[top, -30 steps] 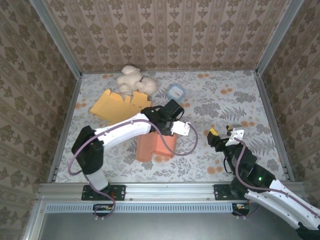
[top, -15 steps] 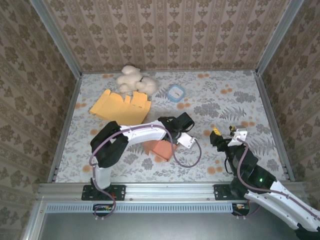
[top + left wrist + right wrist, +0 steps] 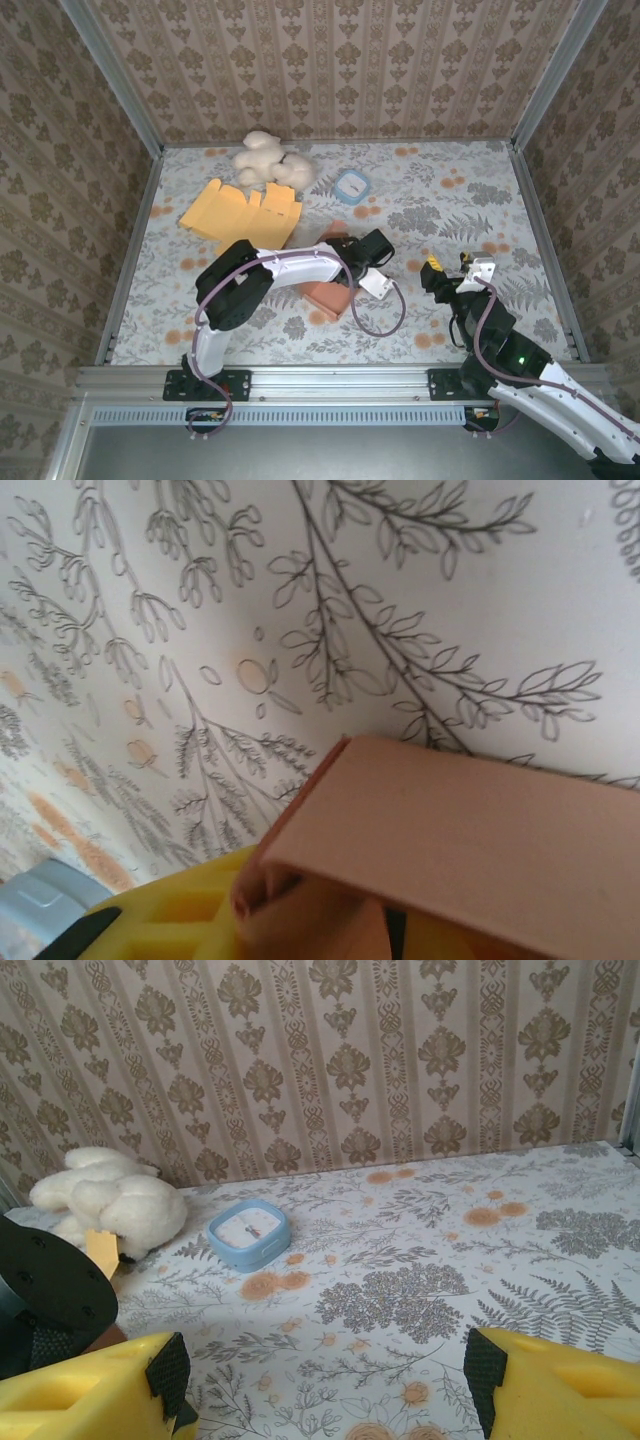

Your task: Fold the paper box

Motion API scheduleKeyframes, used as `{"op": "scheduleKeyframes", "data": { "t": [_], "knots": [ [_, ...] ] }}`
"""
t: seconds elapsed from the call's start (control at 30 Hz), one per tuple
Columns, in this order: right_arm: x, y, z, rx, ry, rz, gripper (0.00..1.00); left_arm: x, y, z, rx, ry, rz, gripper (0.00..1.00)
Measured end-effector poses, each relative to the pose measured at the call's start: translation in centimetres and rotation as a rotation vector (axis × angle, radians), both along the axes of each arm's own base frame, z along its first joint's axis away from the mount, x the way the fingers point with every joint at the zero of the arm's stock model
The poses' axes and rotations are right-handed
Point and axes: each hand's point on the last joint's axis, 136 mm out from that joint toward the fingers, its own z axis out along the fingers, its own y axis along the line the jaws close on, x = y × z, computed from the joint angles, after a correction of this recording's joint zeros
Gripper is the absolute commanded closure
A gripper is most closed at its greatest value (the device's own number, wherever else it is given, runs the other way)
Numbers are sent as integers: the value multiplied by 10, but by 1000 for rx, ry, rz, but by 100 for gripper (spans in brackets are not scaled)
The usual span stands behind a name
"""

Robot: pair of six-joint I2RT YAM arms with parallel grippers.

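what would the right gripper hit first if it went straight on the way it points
Probably the table, then the back wall; the way ahead of the right gripper looks free. The blue container sits left of that line, though depth is unclear.

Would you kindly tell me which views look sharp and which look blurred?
Top external: sharp, evenly lit, no glare. Left wrist: the paper box close to the lens is soft, the tablecloth behind crisper. Right wrist: sharp on the blue container, yellow fingers slightly soft.
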Motion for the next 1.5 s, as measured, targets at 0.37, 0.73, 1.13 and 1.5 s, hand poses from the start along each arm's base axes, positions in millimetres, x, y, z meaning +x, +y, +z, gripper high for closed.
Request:
{"op": "scheduleKeyframes", "data": {
  "t": [0.37, 0.73, 1.13, 1.5],
  "knots": [
    [0, -1, -1, 0, 3, -8, 24, 0, -6, 25, -59, -37, 25, 56],
    [1, -2, -1, -1, 4, -12, 24, -1, -9, 146, -509, -62, 275, 51],
    [1, -2, -3, -8, 11, -14, 24, -26, 117, 226, -1217, 152, 1074, 37],
    [11, 7, -27, -101, 101, -14, 24, -75, 145, 143, -1352, 430, 1291, 26]
  ]
}}
